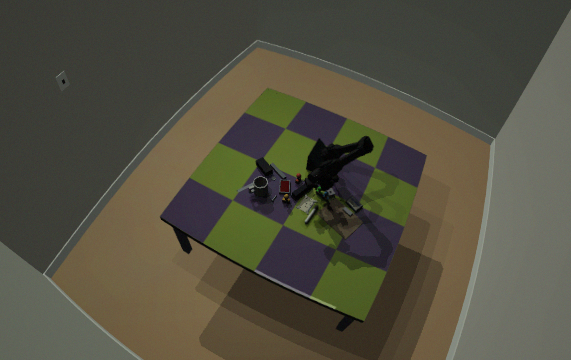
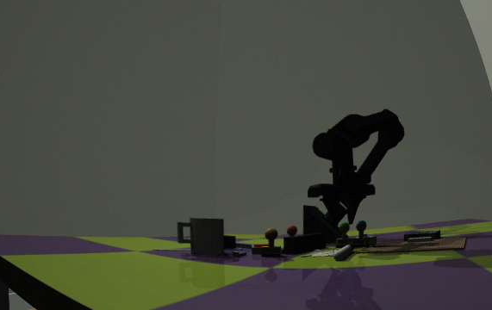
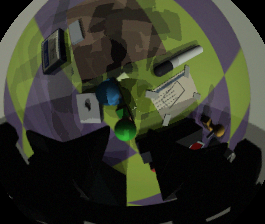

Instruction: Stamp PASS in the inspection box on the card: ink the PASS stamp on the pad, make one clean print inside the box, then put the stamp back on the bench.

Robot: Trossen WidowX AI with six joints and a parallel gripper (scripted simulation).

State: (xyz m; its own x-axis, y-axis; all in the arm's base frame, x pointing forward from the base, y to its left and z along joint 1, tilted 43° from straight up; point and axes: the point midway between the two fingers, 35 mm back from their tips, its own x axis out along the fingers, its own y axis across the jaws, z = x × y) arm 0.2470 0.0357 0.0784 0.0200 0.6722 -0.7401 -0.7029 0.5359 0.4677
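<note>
The card (image 1: pixel 307 204) (image 2: pixel 320 253) (image 3: pixel 175 97) is pale and lies flat on the table, with small strips at its corners. It bears dark written lines and an outlined box (image 3: pixel 174 96); whether a print is inside is too small to tell. The pad (image 1: pixel 285 186) (image 2: pixel 259 246) (image 3: pixel 197 146) is a small rectangular tray with red surface and light rim, open and flat, apart from the card. Four stamps stand upright with round knobs: green (image 1: pixel 318 189) (image 2: pixel 344 226) (image 3: pixel 125 129) and blue near each other, red and yellow nearer the pad. Which one is PASS, I cannot tell.
</note>
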